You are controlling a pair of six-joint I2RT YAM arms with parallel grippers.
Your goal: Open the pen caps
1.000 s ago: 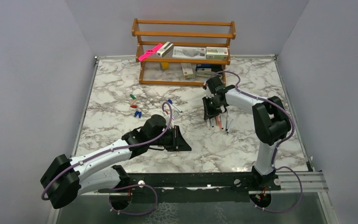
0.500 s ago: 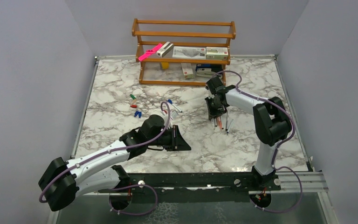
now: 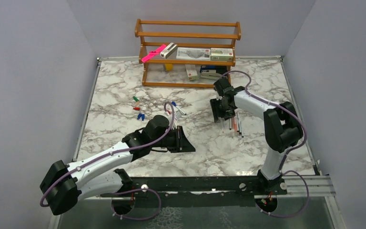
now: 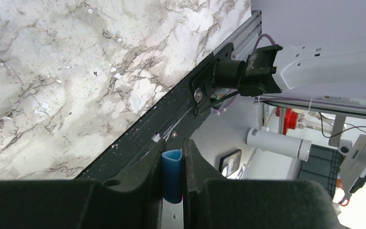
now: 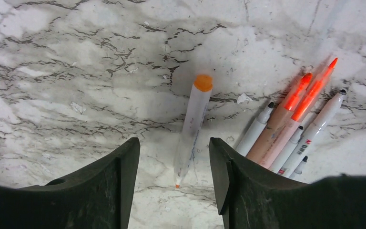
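Note:
My left gripper (image 4: pixel 173 145) is shut on a short blue pen cap (image 4: pixel 172 174), held upright between its pads above the marble; from above, the left gripper (image 3: pixel 183 140) is at mid-table. My right gripper (image 5: pixel 173 145) is open, and a white pen with an orange end (image 5: pixel 193 124) lies blurred on the marble under the gap, untouched by either finger. Several uncapped pens (image 5: pixel 290 129) lie bunched just to its right, the same pens (image 3: pixel 236 125) that lie beside the right gripper (image 3: pixel 222 114) in the top view. Loose caps (image 3: pixel 137 101) and blue caps (image 3: pixel 141 116) lie left of centre.
A wooden shelf (image 3: pixel 188 47) stands at the back with boxes and a pink bar (image 3: pixel 153 53). Another pen with a blue end (image 3: pixel 176 106) lies mid-table. A black rail (image 3: pixel 195 183) runs along the near edge. Grey walls close in both sides.
The right gripper has opened and let go of the orange-ended pen, which now lies on the marble. It shifted slightly right. The left arm has barely moved.

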